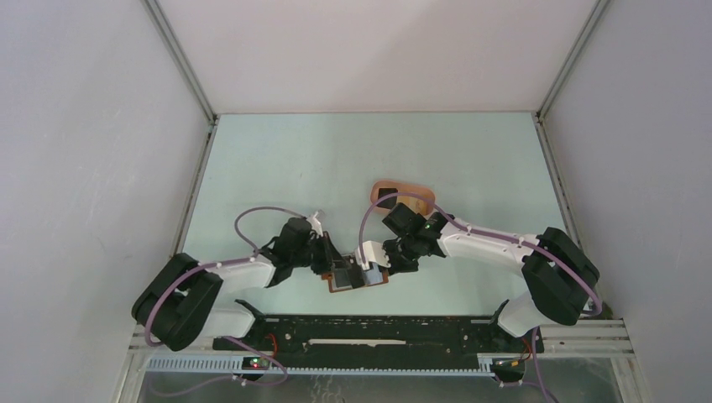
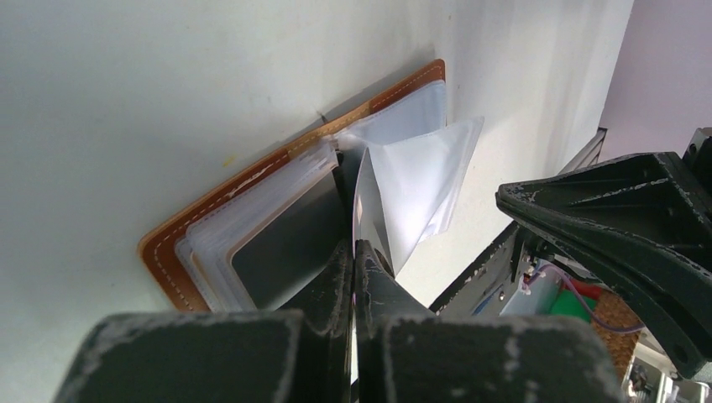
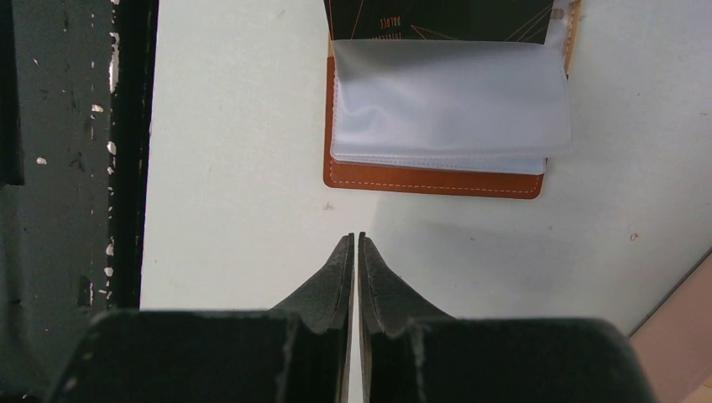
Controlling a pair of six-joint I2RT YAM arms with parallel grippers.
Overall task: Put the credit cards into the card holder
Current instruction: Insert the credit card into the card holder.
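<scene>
Top external: the reddish-brown leather card holder [image 1: 353, 279] lies open near the table's [image 1: 336, 168] 6 o'clock edge. Left wrist: the left gripper [image 2: 353, 248] pinches a black card upright, and another sits pocketed at 9 o'clock. Right wrist: the right gripper [image 3: 353, 238] is closed and empty, with the holder at 12 o'clock.

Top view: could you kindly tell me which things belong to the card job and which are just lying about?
Job: wallet; black card in its pocket; left claw pinching another black card; right claw, shut.
Lying about: pink tray; black rail at the near edge.
</scene>
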